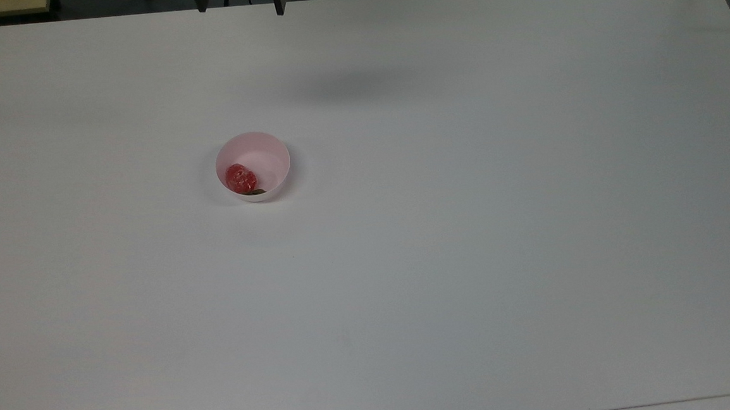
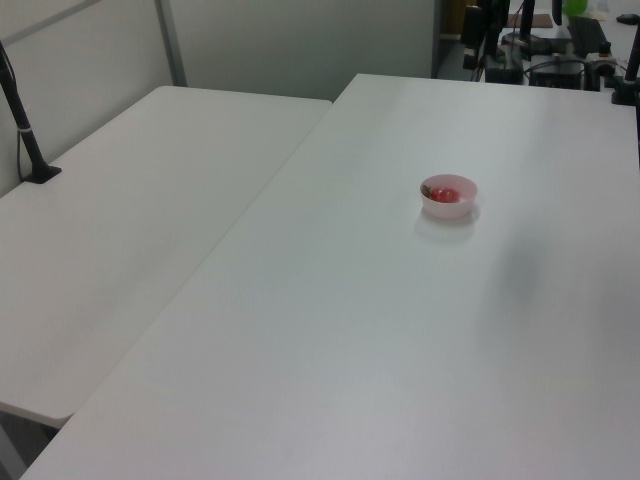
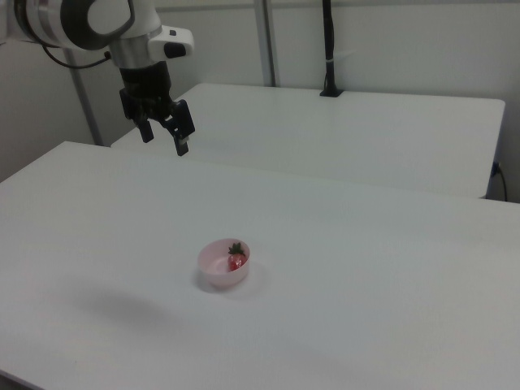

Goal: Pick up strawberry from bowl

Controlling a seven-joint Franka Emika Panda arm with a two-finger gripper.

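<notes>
Pale pink, the bowl point(image 3: 224, 264) sits alone on the white table point(image 1: 467, 224), and we see the strawberry point(image 3: 237, 261) lying inside it, against the wall on the top view's left. Our gripper point(image 3: 165, 134) hangs high above the table with its fingers spread wide and empty, well apart from the bowl. Nothing stands between them. Beyond, a second table point(image 3: 366, 130) carries a black post point(image 3: 328, 49).
</notes>
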